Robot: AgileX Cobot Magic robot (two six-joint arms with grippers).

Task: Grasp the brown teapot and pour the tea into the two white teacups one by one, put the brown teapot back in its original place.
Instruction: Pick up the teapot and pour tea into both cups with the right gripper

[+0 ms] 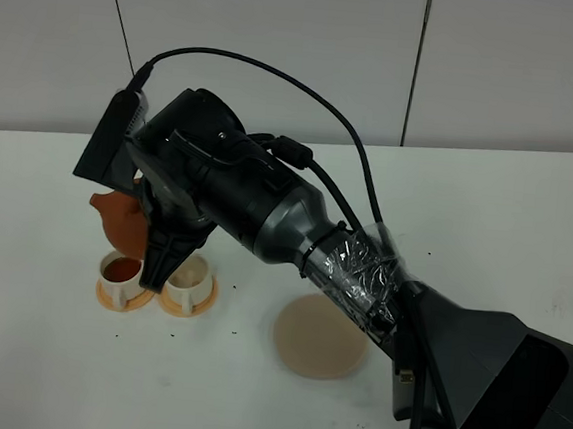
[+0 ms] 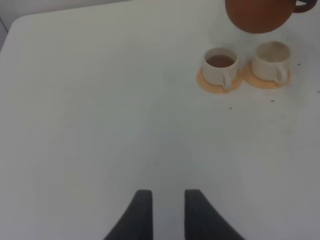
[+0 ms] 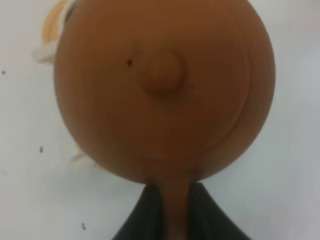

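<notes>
— Over on the left, what do you see first?

— I see the left claw (image 2: 168, 196). It hangs over a bare bit of the white table (image 1: 487, 212). Its two fingers are spread apart and there is nothing between them.

— Where is the teapot (image 1: 118, 218)?

— It is up in the air, just above the cups. It does not touch them. Its spout points to the left.

— Who holds it?

— The right claw (image 3: 175, 195) does. Its big black arm (image 1: 267, 208) comes from the right and goes across the table. The claw is pressed tight on the handle (image 3: 175, 212), one finger on each side.

— And the cups?

— They stand side by side under the teapot, each on a little orange saucer (image 1: 106, 301). The left cup (image 1: 121, 272) has red-brown tea in it. The right cup (image 1: 189, 276) looks pale inside. I cannot tell if it has tea.

— What is farther to the right?

— A flat round tan coaster (image 1: 321, 336) lies on the table, near the cups but apart from them. Part of the arm hangs over its edge.
</notes>
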